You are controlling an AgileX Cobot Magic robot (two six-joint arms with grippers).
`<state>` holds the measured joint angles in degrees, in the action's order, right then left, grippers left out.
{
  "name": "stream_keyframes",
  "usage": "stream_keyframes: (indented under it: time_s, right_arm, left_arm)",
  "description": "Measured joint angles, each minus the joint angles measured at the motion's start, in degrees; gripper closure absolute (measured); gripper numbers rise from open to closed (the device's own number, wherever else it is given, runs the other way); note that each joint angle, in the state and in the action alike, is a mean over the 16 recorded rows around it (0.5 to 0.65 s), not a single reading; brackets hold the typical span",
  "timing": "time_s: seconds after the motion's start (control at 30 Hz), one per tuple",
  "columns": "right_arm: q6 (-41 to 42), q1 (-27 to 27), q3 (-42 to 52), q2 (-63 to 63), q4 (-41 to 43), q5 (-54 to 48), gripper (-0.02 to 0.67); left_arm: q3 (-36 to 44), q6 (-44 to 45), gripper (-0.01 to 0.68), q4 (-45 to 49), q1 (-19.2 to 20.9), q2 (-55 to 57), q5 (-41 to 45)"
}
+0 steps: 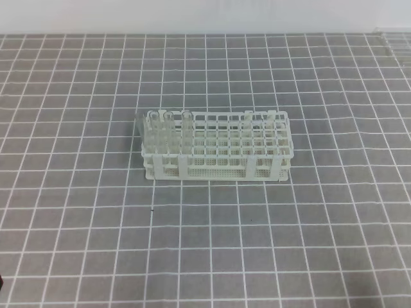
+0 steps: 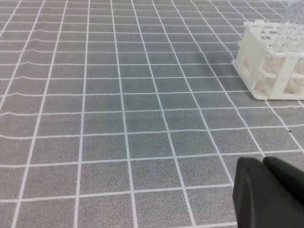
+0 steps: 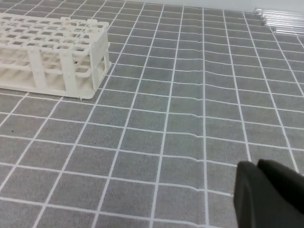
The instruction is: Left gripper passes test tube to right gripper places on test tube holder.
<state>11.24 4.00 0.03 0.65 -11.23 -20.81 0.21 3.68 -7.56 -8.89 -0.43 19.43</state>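
Test tube holder (image 1: 218,149) mid-mat — tubes (image 1: 160,131) standing at its left end

This looks like a laboratory bench set up for robot trials; the surface is a grey mat (image 1: 77,244) ruled with a white grid, running edge to edge, with a plain pale wall (image 1: 192,16) at the far side; near the middle stands a white plastic test tube holder (image 1: 218,151), a lattice of small square holes in tiers; several clear glass tubes (image 1: 160,131) stand upright in its left end; at the far right edge more clear tubes (image 3: 280,16) lie flat on the mat; glassware and rack both point to lab work.
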Motion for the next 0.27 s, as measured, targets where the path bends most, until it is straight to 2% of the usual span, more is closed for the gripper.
stream_keyframes:
  time_s: [0.27]
  right_arm:
    - [0.0,0.0,0.0,0.0,0.0,0.0,0.662]
  left_arm:
    - [0.0,0.0,0.675,0.0,0.0,0.0,-0.1]
